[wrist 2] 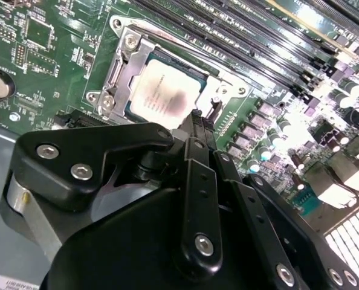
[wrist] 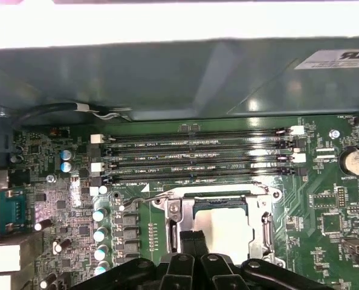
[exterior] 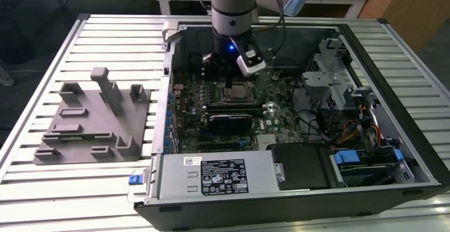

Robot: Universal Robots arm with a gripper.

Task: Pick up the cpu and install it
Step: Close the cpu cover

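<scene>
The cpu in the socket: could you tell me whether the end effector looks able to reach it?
Probably yes: the end effector hovers just above the cpu, whose top lies uncovered.

- Grey fixture (exterior: pixel 91 118) — lies on the slatted metal table (exterior: pixel 70 190), just beside the open computer case (exterior: pixel 295 213), at the exterior view's left.
- Power supply (exterior: pixel 211 176), white-labelled — inside the case, along its nearest wall.
- Memory slots (wrist: pixel 197 154) — parallel rows; coin battery (wrist: pixel 353 161) near their end in the first wrist view.

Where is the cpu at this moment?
In both wrist views the cpu lies in the metal-framed socket on the motherboard, beside the memory slots, with the gripper close by its edge.
</scene>
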